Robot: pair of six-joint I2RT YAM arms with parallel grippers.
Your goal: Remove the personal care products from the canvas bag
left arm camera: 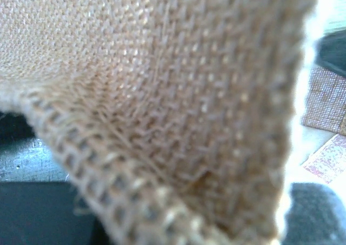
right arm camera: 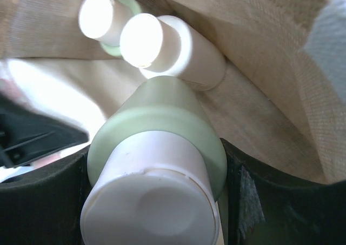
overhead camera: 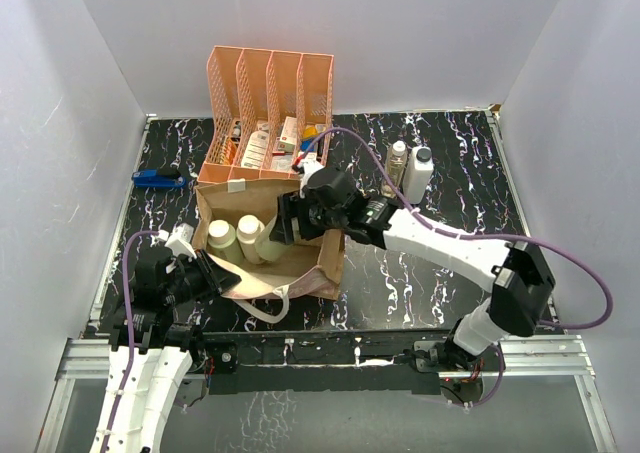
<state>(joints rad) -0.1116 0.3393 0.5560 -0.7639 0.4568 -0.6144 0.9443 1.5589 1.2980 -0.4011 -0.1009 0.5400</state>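
The canvas bag [overhead camera: 318, 263] stands open at the left-middle of the table. My right gripper [overhead camera: 288, 221] reaches into it and is shut on a pale olive-green bottle [right arm camera: 162, 120] with a cream cap, held between my dark fingers [right arm camera: 270, 202]. One more green bottle and a cream-white one stand inside the bag, and they also show in the right wrist view [right arm camera: 100, 18] [right arm camera: 173, 45]. My left gripper [overhead camera: 212, 273] grips the bag's near-left rim; the woven fabric [left arm camera: 162, 104] fills the left wrist view and hides the fingers. A clear bottle [overhead camera: 398, 160] and a white squarish bottle [overhead camera: 418, 171] stand on the table at the back right.
An orange slotted file rack [overhead camera: 268, 93] holding small boxes stands right behind the bag. A blue object [overhead camera: 158, 179] lies at the far left edge. White walls enclose the black marbled table [overhead camera: 440, 283].
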